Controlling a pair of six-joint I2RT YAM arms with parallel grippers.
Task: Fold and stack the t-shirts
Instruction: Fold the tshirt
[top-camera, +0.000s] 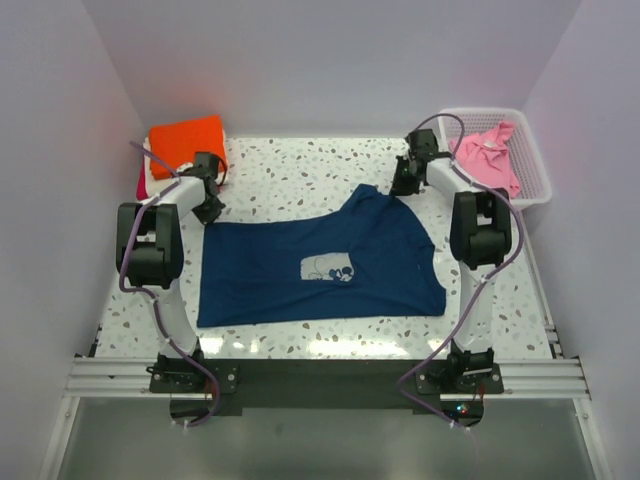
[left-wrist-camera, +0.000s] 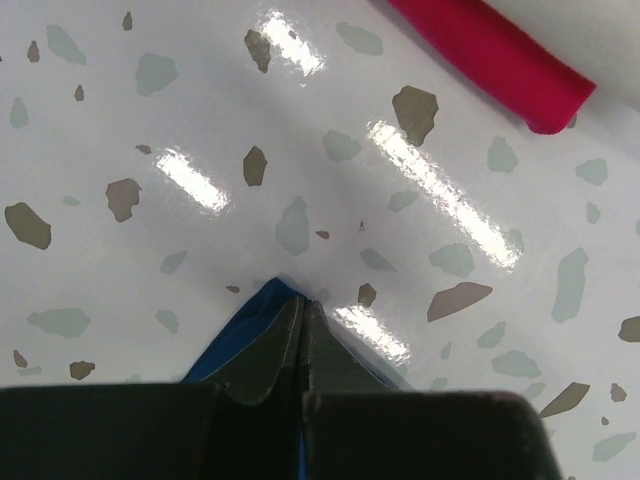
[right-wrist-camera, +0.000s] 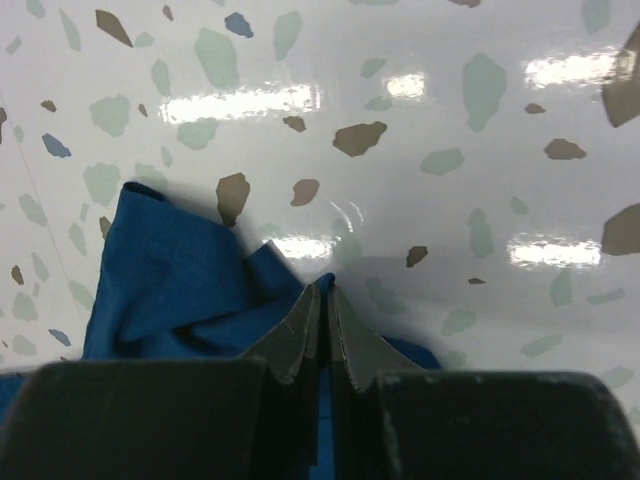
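The navy t-shirt (top-camera: 320, 265) lies spread flat mid-table, white chest graphic facing up. My left gripper (top-camera: 210, 207) sits at its far left corner; in the left wrist view the left gripper (left-wrist-camera: 302, 305) is shut on a blue cloth corner (left-wrist-camera: 240, 335). My right gripper (top-camera: 405, 186) is at the shirt's far right edge; in the right wrist view the right gripper (right-wrist-camera: 326, 290) is shut on a pinch of bunched navy cloth (right-wrist-camera: 170, 280). A folded orange tee (top-camera: 187, 143) lies on a white one and a magenta one (top-camera: 143, 183) at the far left. The pink tee (top-camera: 487, 155) lies in the basket.
The white lattice basket (top-camera: 535, 195) stands at the far right corner beside the right arm. The magenta fold's edge (left-wrist-camera: 490, 55) lies just beyond the left gripper. White walls close in the speckled table (top-camera: 300, 165) on three sides.
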